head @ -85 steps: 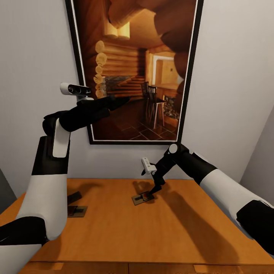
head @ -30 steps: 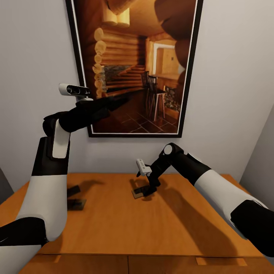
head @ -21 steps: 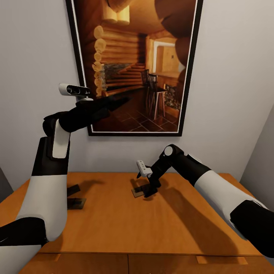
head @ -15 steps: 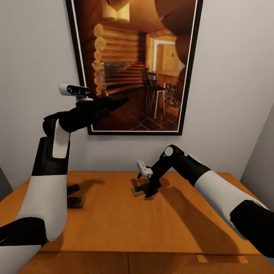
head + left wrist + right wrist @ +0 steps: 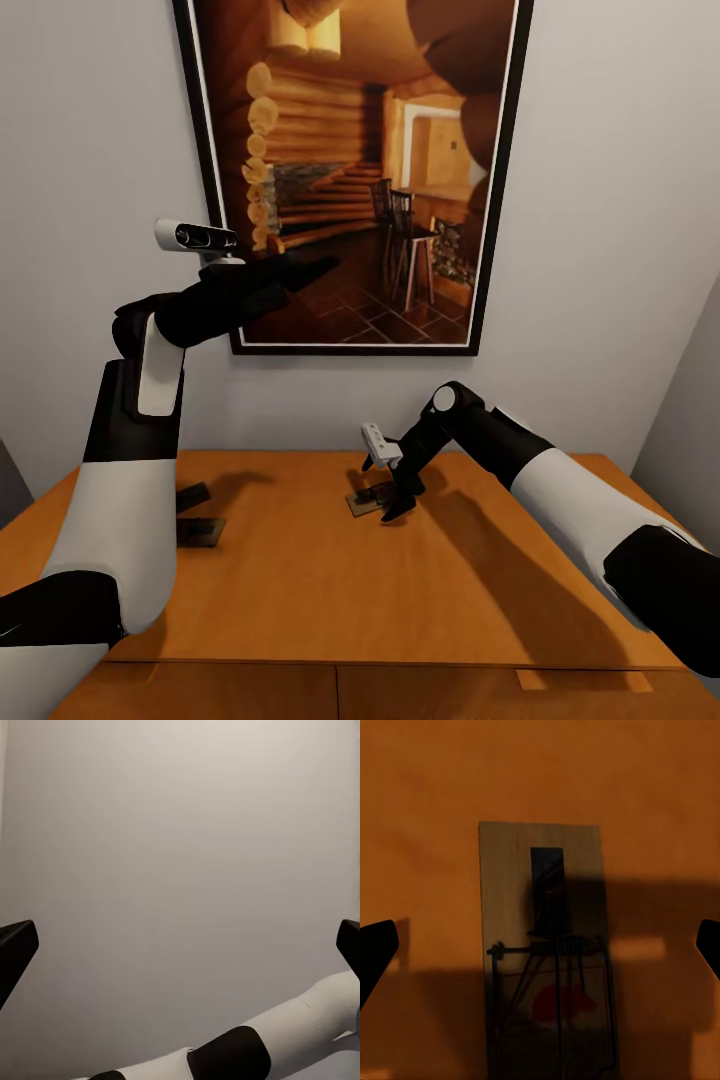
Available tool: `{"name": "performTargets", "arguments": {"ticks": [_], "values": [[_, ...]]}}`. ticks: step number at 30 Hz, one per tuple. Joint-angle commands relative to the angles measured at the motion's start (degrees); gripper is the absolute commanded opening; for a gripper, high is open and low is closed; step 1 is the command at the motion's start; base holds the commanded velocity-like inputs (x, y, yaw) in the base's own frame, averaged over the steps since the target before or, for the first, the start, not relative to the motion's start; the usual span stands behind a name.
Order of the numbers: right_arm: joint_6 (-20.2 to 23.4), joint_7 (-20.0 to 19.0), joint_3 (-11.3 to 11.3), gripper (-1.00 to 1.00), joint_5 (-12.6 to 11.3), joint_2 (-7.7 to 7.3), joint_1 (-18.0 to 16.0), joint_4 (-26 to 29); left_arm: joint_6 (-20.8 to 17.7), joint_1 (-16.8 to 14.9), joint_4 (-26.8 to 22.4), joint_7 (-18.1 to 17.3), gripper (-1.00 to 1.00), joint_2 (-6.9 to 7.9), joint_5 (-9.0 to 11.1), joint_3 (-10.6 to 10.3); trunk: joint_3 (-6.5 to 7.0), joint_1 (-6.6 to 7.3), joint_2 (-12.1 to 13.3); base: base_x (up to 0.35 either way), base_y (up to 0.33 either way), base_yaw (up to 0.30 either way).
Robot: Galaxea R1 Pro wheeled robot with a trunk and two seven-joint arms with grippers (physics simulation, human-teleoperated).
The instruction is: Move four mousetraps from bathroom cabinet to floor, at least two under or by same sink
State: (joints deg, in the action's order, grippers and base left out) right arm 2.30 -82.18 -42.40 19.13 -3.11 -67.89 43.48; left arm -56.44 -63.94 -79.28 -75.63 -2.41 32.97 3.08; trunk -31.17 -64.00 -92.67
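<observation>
right gripper (image 5: 392, 508) spread above mousetrap (image 5: 547, 952), wrist view reveals red patch

Both arms are built of glossy white shells broken by black joint segments. A white capsule-shaped camera (image 5: 195, 236) with dark lenses is carried above the left gripper (image 5: 318, 265); a small white block (image 5: 379, 445) is mounted beside the black right gripper (image 5: 393, 505).

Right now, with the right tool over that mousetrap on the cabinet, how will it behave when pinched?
The mousetrap looks like a thin, flat wooden board, so probably stiff and light. Lying flush on the cabinet top, it may slide rather than lift. Its wire parts might snag the open right tool.
</observation>
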Motion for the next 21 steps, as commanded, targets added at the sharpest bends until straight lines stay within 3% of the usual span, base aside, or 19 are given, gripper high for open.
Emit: {"name": "performTargets", "arguments": {"ticks": [1, 4, 13, 17, 21], "values": [[0.25, -0.09, -0.14, 1.00, 0.05, -0.05, -0.05, 0.09, -0.51, -0.05, 0.00, -0.15, 1.00, -0.05, -0.01, 0.08, -0.06, 0.00, -0.03, 0.000, 0.000, 0.000], [0.21, -0.09, -0.14, 1.00, -0.01, -0.05, -0.05, 0.05, -0.51, -0.05, 0.00, -0.14, 1.00, -0.05, -0.01, 0.08, -0.60, -0.66, -1.24, 0.000, 0.000, 0.000], [0.02, -0.09, -0.14, 1.00, -0.19, -0.05, -0.05, -0.02, -0.51, -0.06, 0.00, -0.15, 1.00, -0.05, -0.01, 0.08, -0.60, -0.66, -1.24, 0.000, 0.000, 0.000], [-0.01, -0.09, -0.14, 1.00, -0.22, -0.05, -0.05, -0.08, -0.56, -0.05, 0.00, -0.14, 1.00, -0.05, -0.01, 0.08, -1.32, -1.53, -2.84, 0.000, 0.000, 0.000], [-0.02, -0.09, -0.14, 1.00, -0.23, -0.05, -0.05, -0.13, -0.59, -0.05, 0.00, -0.13, 1.00, -0.05, -0.01, 0.08, -1.32, -1.53, -2.84, 0.000, 0.000, 0.000]]}}
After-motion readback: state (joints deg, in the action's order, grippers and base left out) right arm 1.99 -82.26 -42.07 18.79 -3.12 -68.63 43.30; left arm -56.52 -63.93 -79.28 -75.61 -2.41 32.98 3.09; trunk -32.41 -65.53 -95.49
